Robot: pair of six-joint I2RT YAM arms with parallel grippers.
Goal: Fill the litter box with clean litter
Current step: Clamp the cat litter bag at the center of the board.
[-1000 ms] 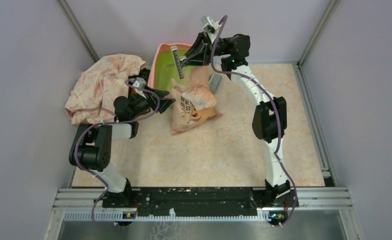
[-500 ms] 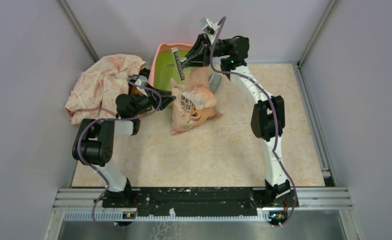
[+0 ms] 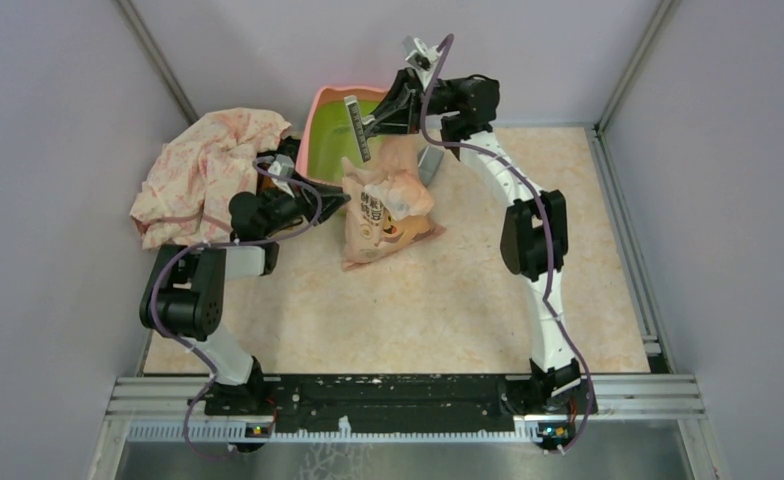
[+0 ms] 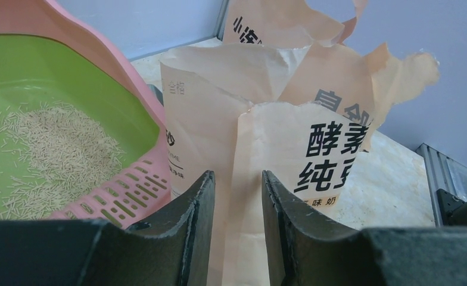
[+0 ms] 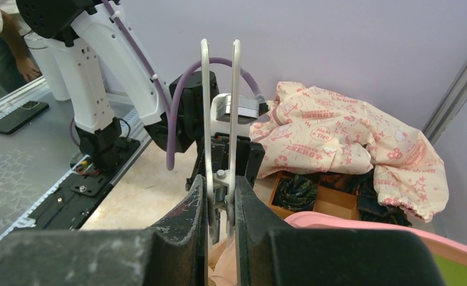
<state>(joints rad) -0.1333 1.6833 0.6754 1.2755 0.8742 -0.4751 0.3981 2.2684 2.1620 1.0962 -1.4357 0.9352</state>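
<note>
The litter box (image 3: 318,120), pink-rimmed and lime green inside, sits at the back; the left wrist view shows its rim (image 4: 100,47) and a thin scatter of pale clean litter (image 4: 58,149) on its floor. A peach bag (image 3: 388,205) with bold lettering stands just right of it. My left gripper (image 3: 340,197) is at the bag's left edge, and in its own view the left gripper (image 4: 237,174) has a fold of the bag (image 4: 314,137) filling the gap between its fingers. My right gripper (image 3: 373,120) hangs over the box, shut on a silver metal tool (image 3: 353,125); up close the right gripper (image 5: 220,179) pinches the tool's two strips (image 5: 205,107).
A pink patterned cloth (image 3: 208,165) is heaped at the left wall, over a brown box of dark items (image 5: 305,193). Walls close in on three sides. A metal rail (image 3: 398,395) runs along the near edge by the arm bases.
The left gripper's jaws have narrowed round the bag's edge, and its arm has shifted slightly. The right arm and its metal tool have barely moved.
</note>
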